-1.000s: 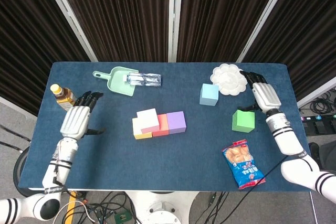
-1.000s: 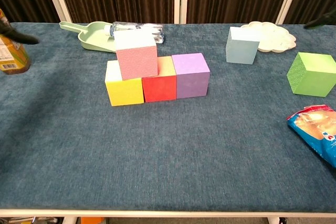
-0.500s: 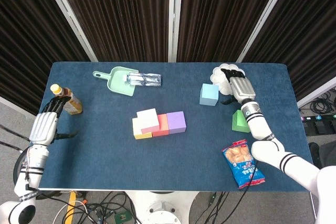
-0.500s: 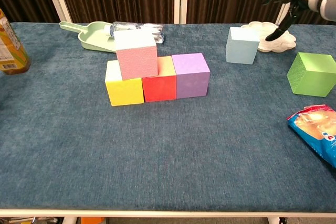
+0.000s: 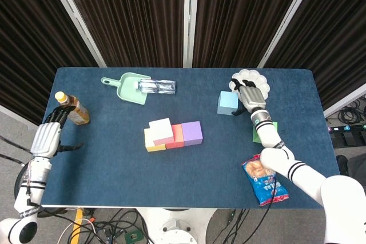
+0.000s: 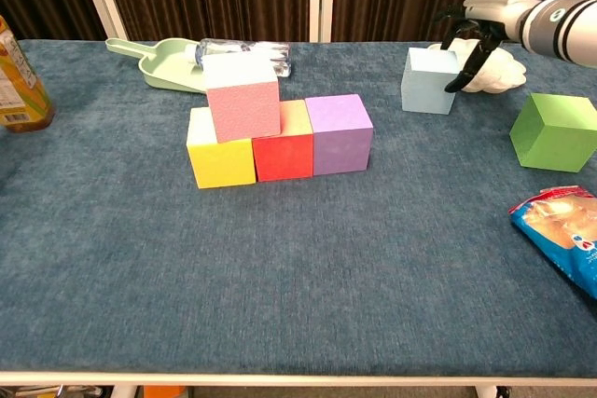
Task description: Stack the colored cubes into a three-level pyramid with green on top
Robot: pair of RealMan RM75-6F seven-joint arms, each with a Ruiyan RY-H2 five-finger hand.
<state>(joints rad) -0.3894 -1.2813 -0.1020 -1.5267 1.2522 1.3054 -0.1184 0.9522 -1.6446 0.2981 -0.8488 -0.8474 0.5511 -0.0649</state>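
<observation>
- my right hand (image 6: 469,36) sits just beside the blue cube (image 6: 429,80), fingers spread, holding nothing; a sideways nudge could shove it away.
- left hand (image 5: 47,135) idle, empty, fingers apart.
- green cube (image 6: 552,130) on the table nr the right edge; pink cube (image 6: 242,97) overhangs, could tip w/ a bump.

Right hand (image 6: 469,33) moved from table's right edge to just beside light blue cube (image 6: 429,80); left hand (image 5: 48,135) withdrew leftward.
</observation>
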